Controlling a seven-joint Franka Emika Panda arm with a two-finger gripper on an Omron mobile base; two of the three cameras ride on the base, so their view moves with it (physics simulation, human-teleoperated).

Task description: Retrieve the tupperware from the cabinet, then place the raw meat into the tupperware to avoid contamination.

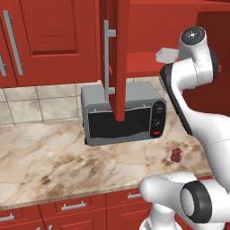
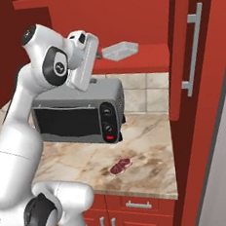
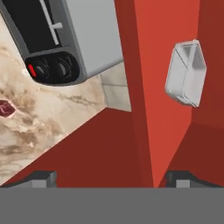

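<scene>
Currently the gripper (image 3: 109, 177) hangs wide open and empty, aimed at the tupperware (image 3: 186, 73) on the cabinet (image 2: 144, 58) shelf, door swung aside for access. Raw meat (image 2: 120, 166) waits on the counter (image 1: 54, 161) beside the toaster oven (image 1: 123, 114).

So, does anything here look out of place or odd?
Yes: the raw meat lies bare on the marble counter, in front of the toaster oven, with no plate under it. The tupperware sits on the open cabinet's shelf.
</scene>
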